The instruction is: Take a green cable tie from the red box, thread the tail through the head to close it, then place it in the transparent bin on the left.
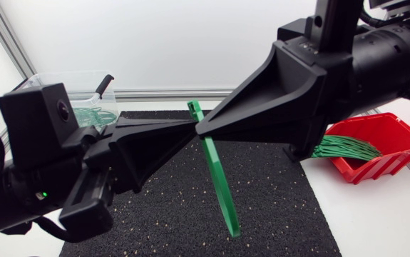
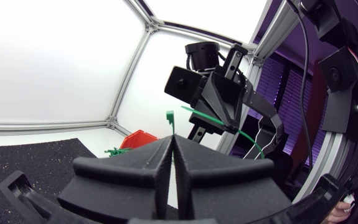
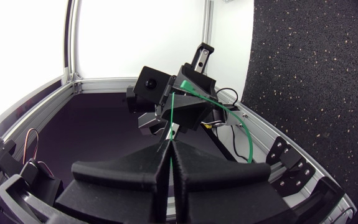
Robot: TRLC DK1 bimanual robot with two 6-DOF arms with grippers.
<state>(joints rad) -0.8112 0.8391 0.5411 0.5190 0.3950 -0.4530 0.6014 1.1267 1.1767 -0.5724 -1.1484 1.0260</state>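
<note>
Tie (image 1: 222, 193): one green piece held in the air over the black mat (image 1: 276, 207). It sits between the red box (image 1: 379, 170) on the right and the clear bin (image 1: 69, 74) on the left, well apart from both.

Head (image 1: 194, 108): uppermost in the head view, standing just proud of the point where the two pairs of jaws meet.

Long axis: from the head across the mat toward its near edge, ending in the bend where the strap doubles back up to the right jaws. The wrist views show the strap (image 3: 173, 118) bowed in an arc, not straight.

Left jaws: clenched on the strap just below the head, which pokes out past their tips.

Right jaws: likewise clenched on the strap, tip to tip with the left pair, the strap emerging between them as a thin green line.

The left pair thus grips the head end, and the right pair grips the tail end.

Loop: not yet closed, since the tail is still held beside the head.

Judged next move: the tail must go into the head's slot. The left jaws fix the head, and the right jaws hold the tail, placed to thread it.

Spare ties (image 1: 347, 148) lie in the box and looped ties (image 1: 94, 114) in the bin, on the white counter (image 1: 376, 228).
</note>
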